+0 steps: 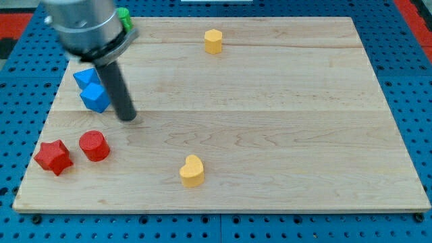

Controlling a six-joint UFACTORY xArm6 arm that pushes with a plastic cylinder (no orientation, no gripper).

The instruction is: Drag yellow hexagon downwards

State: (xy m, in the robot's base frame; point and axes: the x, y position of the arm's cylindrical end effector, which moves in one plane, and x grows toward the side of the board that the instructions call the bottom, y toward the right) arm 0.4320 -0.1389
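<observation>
Camera view: my tip (pixel 127 118) beside the blue cube (pixel 96 98) — yellow hexagon (pixel 213 41) far off on the smooth wooden tabletop (pixel 283 121); no gripper fitted.

Bench (pixel 283 135): pale wood boards, visible grain, smooth matt finish. Surround (pixel 412 40): blue perforated panel, matt.
Rod, ending in my tip (pixel 127 117): dark, matt, rubber-like.
Collar (pixel 84 23) above my tip: grey metal, dull sheen.
Yellow hexagon (pixel 213 41), yellow heart-shaped block (pixel 192 171), red cylinder (pixel 94 146), red star (pixel 52 156), blue blocks (pixel 92 89) beside my tip: smooth, matt, plastic-looking.
</observation>
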